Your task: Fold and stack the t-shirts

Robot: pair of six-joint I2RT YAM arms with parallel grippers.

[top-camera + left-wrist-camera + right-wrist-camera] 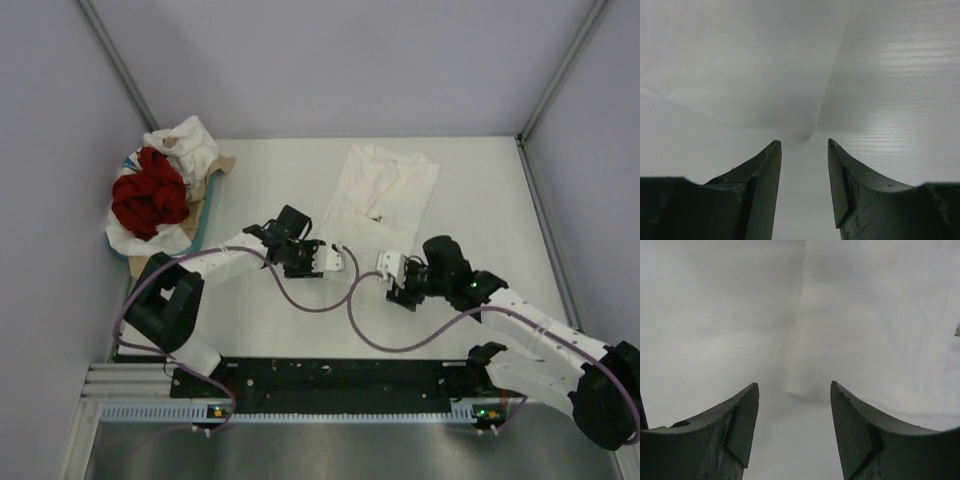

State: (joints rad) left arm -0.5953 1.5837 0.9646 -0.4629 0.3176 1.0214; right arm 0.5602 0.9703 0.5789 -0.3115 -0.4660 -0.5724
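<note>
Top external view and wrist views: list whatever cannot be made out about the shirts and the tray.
1. Top view: the number of shirts in the heap. The red and white cloth is bunched and hides itself.
2. Top view: the tray. The heap covers all but part of its rim.
3. Top view: the small dark mark on the flat white t-shirt is too small to read.
4. Wrist views: only a corner of that shirt shows. The frame edges cut off the rest.

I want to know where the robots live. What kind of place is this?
Probably a robot test booth in a lab: plain pale walls close around a white table, two cabled robot arms bolted to a black base rail, and white and red t-shirts heaped.
</note>
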